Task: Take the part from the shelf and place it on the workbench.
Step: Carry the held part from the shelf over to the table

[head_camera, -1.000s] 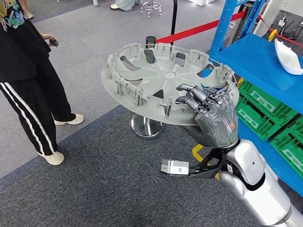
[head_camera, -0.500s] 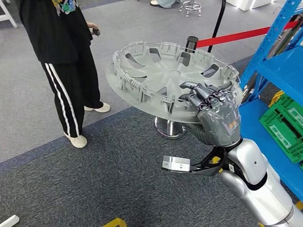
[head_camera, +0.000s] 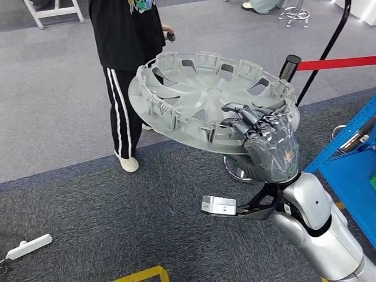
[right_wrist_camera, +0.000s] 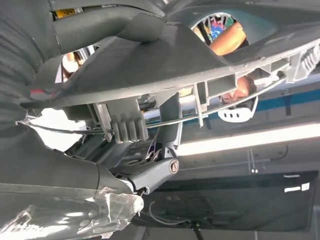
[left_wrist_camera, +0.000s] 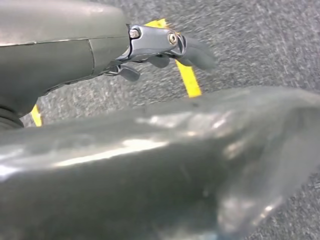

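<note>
The part is a large grey wheel cover (head_camera: pixel 200 100), carried level in mid-air above the carpet with its ribbed inner side up. My right hand (head_camera: pixel 266 147) grips its near right rim, fingers curled over the edge and palm underneath. In the right wrist view the cover's clips and spokes (right_wrist_camera: pixel 181 60) lie close against that hand's fingers (right_wrist_camera: pixel 151 172). The left wrist view looks down at my left hand (left_wrist_camera: pixel 162 45), which hangs over grey carpet with its fingers partly curled and nothing in it.
A person in a black top and striped trousers (head_camera: pixel 126 70) stands just beyond the cover. A black post with a red barrier belt (head_camera: pixel 290 66) is behind it. The blue shelf (head_camera: pixel 355 170) sits at the right edge. A white power strip (head_camera: pixel 29 247) and yellow tape (head_camera: pixel 140 275) lie on the floor.
The whole view has swung left: the blue shelf has slid toward the right edge and the person now appears behind the cover. The cover stays in my right hand's grip.
</note>
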Tool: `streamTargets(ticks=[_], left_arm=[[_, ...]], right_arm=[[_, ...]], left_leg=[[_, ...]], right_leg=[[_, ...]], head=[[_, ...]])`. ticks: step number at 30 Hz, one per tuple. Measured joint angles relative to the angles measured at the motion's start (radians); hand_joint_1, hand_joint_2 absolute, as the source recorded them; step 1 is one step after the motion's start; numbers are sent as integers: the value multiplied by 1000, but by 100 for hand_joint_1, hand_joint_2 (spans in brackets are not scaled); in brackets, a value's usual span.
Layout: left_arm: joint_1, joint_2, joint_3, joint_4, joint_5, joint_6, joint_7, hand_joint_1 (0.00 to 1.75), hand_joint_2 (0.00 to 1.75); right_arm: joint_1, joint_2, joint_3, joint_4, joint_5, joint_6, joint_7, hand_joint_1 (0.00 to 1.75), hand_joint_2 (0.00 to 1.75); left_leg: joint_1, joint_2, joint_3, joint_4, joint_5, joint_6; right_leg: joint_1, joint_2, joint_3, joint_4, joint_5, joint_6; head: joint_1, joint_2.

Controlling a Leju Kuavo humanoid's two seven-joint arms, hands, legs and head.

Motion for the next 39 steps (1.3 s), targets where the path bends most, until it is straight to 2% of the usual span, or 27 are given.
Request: streamTargets(ticks=[1, 2, 3, 5, 6, 7, 8, 9, 10, 12, 14, 16, 18, 20, 22, 23, 24, 25, 27, 29, 31, 32, 34, 35, 36, 38, 39], left_arm=[[2, 0, 0, 0, 0, -1, 0, 0, 0], [4, 0, 0, 0, 0, -1, 1, 0, 0], [5, 0, 0, 0, 0, -2, 2, 0, 0], [3, 0, 0, 0, 0, -3, 3, 0, 0], [2, 0, 0, 0, 0, -5, 3, 0, 0], [1, -1, 0, 0, 0, -7, 4, 0, 0], [1, -1, 0, 0, -1, -9, 5, 0, 0], [1, -1, 0, 0, -1, -11, 6, 0, 0], [2, -1, 0, 0, -1, -12, 7, 0, 0], [2, -1, 0, 0, -2, -15, 10, 0, 0], [0, -1, 0, 0, -4, -16, 11, 0, 0], [0, 0, 0, 0, -6, -16, 12, 0, 0], [2, 1, 0, 0, -7, -16, 12, 0, 0], [1, 2, 0, 0, -9, -16, 12, 0, 0], [-1, 2, 0, 0, -10, -16, 12, 0, 0], [-1, 2, 0, 0, -10, -17, 12, 0, 0], [-1, 2, 0, 0, -10, -17, 12, 0, 0], [-1, 3, 0, 0, -10, -17, 12, 0, 0], [-1, 4, 0, 0, -10, -17, 12, 0, 0], [0, 5, 0, 0, -10, -18, 12, 0, 0], [4, 5, 1, 0, -11, -19, 12, 0, 0], [7, 5, 1, 0, -12, -20, 13, 0, 0], [9, 5, 2, 0, -13, -20, 13, 0, 0], [7, 5, 3, 0, -13, -21, 13, 0, 0], [4, 5, 2, 0, -13, -21, 13, 0, 0], [0, 3, 2, 0, -13, -22, 13, 0, 0], [-1, 3, 2, 0, -13, -22, 13, 0, 0]], right_arm=[[-1, 0, 0, 0, 0, 2, 1, 175, 175], [-1, 0, 0, 0, 0, 4, 2, 175, 175], [-2, 0, 0, 0, 0, 6, 4, 175, 175], [-2, -1, 0, 0, 0, 8, 6, 175, 175], [-2, -1, 0, 0, 0, 8, 5, 175, 175], [-2, -1, 0, 0, 0, 9, 5, 175, 175], [-1, -1, 0, 0, -1, 10, 5, 175, 175], [-1, -1, 0, 0, -1, 11, 5, 175, 175], [-1, -1, 0, 0, -1, 12, 5, 175, 175], [-1, -1, 0, 0, -2, 14, 5, 175, 175], [-2, -2, 1, 0, -1, 16, 5, 175, 175], [-2, -2, 2, 0, -1, 19, 5, 175, 175], [-1, -2, 4, 0, -1, 23, 5, 175, 175], [1, -2, 5, 1, -1, 24, 5, 175, 175], [5, -2, 6, 1, -1, 24, 5, 175, 175], [7, -2, 8, 1, 0, 24, 5, 175, 175], [8, -2, 9, 1, -1, 25, 5, 175, 175], [8, -2, 10, 1, -1, 25, 5, 175, 175], [9, -2, 10, 1, 0, 26, 5, 175, 175], [11, -2, 11, 1, 1, 28, 5, 175, 175], [14, -2, 13, 1, 3, 31, 6, 175, 175], [15, -3, 14, 2, 4, 32, 7, 175, 175], [19, -4, 16, 2, 5, 35, 10, 175, 175], [21, -5, 16, 3, 5, 36, 11, 175, 175], [24, -5, 16, 3, 5, 37, 12, 175, 175], [27, -5, 19, 5, 5, 38, 12, 175, 175], [27, -5, 21, 6, 5, 40, 12, 175, 175]], left_leg=[[4, -8, -3, -2, 3, -7], [3, 3, -8, 3, -1, -12], [1, 28, -20, 26, -17, -15], [-6, 99, -73, 134, -76, -18], [-6, 120, -107, 204, -107, -19], [-6, 129, -132, 259, -125, -19], [-6, 133, -142, 282, -126, -17], [-7, 136, -129, 264, -110, -15], [-9, 144, -97, 210, -81, -11], [-19, 188, -15, 70, -33, -1], [-29, 212, 20, 2, -20, 10], [-30, 189, 18, -4, -17, 21], [-24, 166, 19, -10, -12, 32], [-20, 143, 20, -12, -9, 40], [-19, 117, 19, -12, -9, 43], [-19, 103, 19, -11, -8, 43], [-18, 88, 19, -11, -8, 42], [-16, 73, 19, -9, -7, 40], [-14, 45, 16, -3, -7, 31], [-12, 20, 5, 1, -2, 18], [-7, -3, -4, -3, 8, 4], [-7, 2, -7, -3, 8, -1], [-11, 57, -31, 43, -22, -8], [-13, 95, -58, 98, -54, -9], [-14, 119, -92, 170, -89, -10], [-14, 132, -144, 283, -130, -9], [-15, 133, -145, 291, -124, -7]], right_leg=[[1, -12, -1, 0, 3, -6], [2, -24, 1, -3, 5, -13], [3, -38, 3, -7, 8, -20], [8, -66, 5, -12, 10, -31], [12, -81, 5, -12, 10, -34], [15, -95, 4, -12, 9, -35], [18, -110, 5, -12, 9, -36], [20, -124, 5, -12, 8, -37], [21, -137, 6, -12, 7, -37], [26, -161, 8, -10, 4, -33], [31, -181, 10, -9, 0, -25], [31, -200, 14, -12, -3, -16], [27, -170, 6, 12, -23, -6], [23, -109, -41, 116, -80, 1], [22, -83, -106, 251, -134, 3], [21, -80, -124, 283, -138, 4], [20, -78, -123, 273, -120, 5], [17, -72, -102, 223, -86, 6], [5, -28, -36, 81, -24, 12], [-1, 9, 1, 9, -7, 10], [3, -3, 4, 6, -7, -4], [5, -15, 3, 5, -4, -11], [7, -42, 4, 1, 1, -27], [9, -56, 4, 0, 2, -33], [13, -71, 3, 0, 2, -37], [18, -102, 1, 0, 1, -40], [20, -117, 1, 0, 0, -40]], head=[[0, 0], [-2, 0], [-5, 0], [-10, 0], [-11, 0], [-11, 0], [-11, 0], [-11, 0], [-11, 0], [-11, 0], [-9, 0], [-8, 0], [-7, 0], [-3, 0], [0, 0], [0, 0], [0, 0], [0, 0], [0, 0], [-1, 0], [-2, 0], [-2, 0], [-7, 0], [-10, 0], [-12, 0], [-12, 0], [-12, 0]])
